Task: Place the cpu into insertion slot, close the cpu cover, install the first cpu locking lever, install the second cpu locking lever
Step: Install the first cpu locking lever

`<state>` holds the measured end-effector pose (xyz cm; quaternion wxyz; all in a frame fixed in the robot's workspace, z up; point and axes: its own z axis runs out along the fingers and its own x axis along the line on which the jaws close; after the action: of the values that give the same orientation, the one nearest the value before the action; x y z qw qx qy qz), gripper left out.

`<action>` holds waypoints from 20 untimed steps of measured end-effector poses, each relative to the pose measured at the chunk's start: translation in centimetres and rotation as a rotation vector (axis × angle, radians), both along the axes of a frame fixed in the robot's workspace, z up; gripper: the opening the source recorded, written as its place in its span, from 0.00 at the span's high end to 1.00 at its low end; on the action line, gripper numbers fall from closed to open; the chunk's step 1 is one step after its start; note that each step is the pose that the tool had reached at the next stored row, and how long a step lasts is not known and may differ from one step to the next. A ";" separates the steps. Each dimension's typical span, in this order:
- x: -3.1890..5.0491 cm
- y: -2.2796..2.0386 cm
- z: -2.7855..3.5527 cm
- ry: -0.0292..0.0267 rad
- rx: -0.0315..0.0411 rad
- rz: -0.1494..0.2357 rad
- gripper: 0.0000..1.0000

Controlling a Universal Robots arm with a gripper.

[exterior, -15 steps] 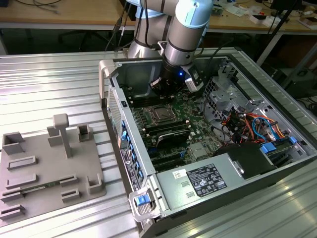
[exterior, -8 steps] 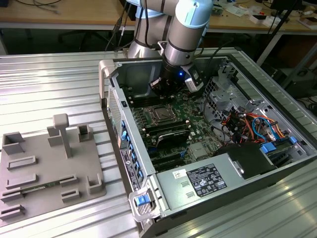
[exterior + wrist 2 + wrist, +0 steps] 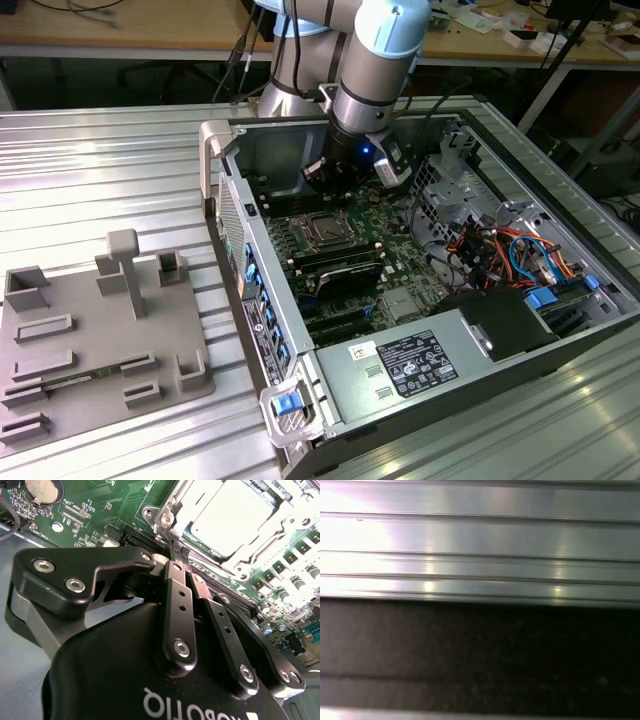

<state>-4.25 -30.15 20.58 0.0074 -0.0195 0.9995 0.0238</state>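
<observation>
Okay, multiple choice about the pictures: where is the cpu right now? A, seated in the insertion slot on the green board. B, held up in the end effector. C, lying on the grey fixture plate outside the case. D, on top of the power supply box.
A: in the second wrist view the cpu lies flat inside the insertion slot on the green board, just beyond the end effector tips, with the metal frame around its silver top.

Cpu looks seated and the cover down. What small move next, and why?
Probably ease the gripper down slightly at the corner of the cpu cover: the fingers are shut, tips by that corner, and the cover already lies flat around the cpu.
</observation>
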 end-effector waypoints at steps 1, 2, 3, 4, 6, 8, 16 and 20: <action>0.00 -0.01 0.00 0.0001 0.0000 0.000 0.89; 0.00 -0.03 0.00 0.0001 -0.0002 0.000 0.89; 0.00 -0.04 0.00 0.0001 -0.0001 0.000 0.89; 0.00 -0.07 0.00 0.0001 -0.0001 0.000 0.89; 0.00 -0.11 -0.01 0.0001 -0.0001 0.000 0.89; 0.00 -0.13 -0.03 0.0001 -0.0001 0.000 0.89; 0.00 -0.18 -0.36 0.0003 -0.0008 0.000 0.89; 0.00 -0.17 -0.55 0.0002 -0.0002 0.000 0.89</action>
<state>-4.25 -30.31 20.03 0.0073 -0.0195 0.9995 0.0237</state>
